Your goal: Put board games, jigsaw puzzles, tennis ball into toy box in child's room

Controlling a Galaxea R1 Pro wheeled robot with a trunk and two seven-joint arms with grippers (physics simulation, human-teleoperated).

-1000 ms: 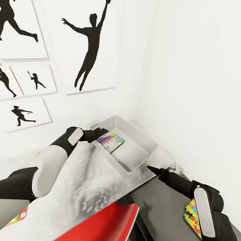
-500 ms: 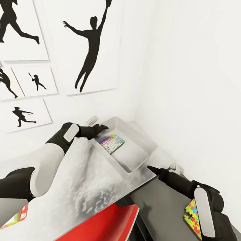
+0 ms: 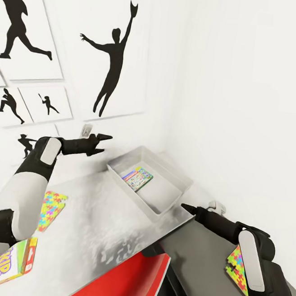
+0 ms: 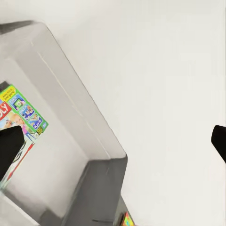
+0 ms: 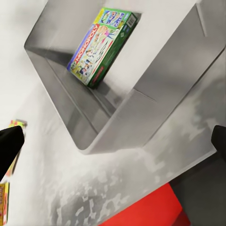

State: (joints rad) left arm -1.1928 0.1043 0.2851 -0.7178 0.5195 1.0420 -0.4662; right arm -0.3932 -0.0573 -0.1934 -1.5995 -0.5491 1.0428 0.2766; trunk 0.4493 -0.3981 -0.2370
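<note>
Left gripper [image 3: 104, 144]: jaws parted, empty, raised above the pale grey desk top [image 3: 104, 225] beside the shallow pale grey-white plastic bin [image 3: 160, 209]. Right gripper [image 3: 185, 207]: empty; opening cannot be judged. Green-edged board game box [image 3: 137, 178] lies inside the bin.

Child's room: baseball silhouette prints [image 3: 111, 65], toy box [image 3: 177, 178], jigsaw puzzle [image 3: 52, 204].

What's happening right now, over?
Left gripper open, empty, raised beside the toy box. Right gripper empty near its corner. Green board game inside. Nothing blocking.
</note>
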